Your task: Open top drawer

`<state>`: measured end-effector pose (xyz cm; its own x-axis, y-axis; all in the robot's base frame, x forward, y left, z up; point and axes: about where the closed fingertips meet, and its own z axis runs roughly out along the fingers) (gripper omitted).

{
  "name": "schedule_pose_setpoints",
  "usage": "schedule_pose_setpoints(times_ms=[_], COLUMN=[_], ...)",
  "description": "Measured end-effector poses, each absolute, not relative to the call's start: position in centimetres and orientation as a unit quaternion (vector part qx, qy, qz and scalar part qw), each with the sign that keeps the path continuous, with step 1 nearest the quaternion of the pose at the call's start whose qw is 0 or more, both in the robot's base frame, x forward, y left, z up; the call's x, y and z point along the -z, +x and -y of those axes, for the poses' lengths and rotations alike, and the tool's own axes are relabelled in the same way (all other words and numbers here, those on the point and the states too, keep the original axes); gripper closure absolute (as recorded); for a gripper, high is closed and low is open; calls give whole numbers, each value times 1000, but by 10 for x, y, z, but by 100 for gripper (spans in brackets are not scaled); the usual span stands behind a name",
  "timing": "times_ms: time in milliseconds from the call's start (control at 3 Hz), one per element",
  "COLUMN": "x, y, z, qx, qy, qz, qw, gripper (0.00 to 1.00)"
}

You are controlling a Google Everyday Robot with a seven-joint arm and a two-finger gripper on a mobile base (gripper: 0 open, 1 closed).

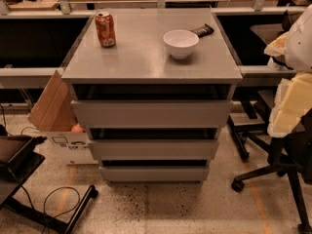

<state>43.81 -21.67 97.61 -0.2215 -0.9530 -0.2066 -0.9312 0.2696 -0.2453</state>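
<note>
The jaws are spread wide open. The gripper [291, 101] shows as pale yellow and white shapes at the far right edge of the view. It hangs in the air and touches nothing that I can see.

To the left of the jaws stands a grey cabinet [151, 69] with three drawer fronts, one under the other. The top drawer [151, 113] is the highest of the three. It is to the left of the jaws, lower than they are, and well apart from them. Its front is flat and plain. A dark gap runs along just above it, under the cabinet top. I cannot tell if the drawer is pulled out a little or fully shut.

Up and to the left of the jaws, three things sit on the cabinet top. A white bowl [181, 43] is the nearest to the jaws. A small dark bar [202, 30] lies just behind the bowl. An orange soda can [105, 29] stands upright, farthest from the jaws, near the far left corner.

Below the jaws is a black chair [273, 172] with a wheel on the floor. Far to the left of the jaws, past the cabinet, a cardboard box [51, 106] leans open. Low down on that far side, black cables [58, 199] lie on the speckled floor.
</note>
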Motion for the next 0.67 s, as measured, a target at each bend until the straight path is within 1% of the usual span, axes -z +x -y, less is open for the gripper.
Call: schedule_pose_setpoints(times_ms=[333, 667], x=[-977, -960], y=[439, 445], z=[215, 202], qx=[35, 27], qy=[-604, -607], qz=[-779, -775], qw=[162, 173], gripper=[0, 0])
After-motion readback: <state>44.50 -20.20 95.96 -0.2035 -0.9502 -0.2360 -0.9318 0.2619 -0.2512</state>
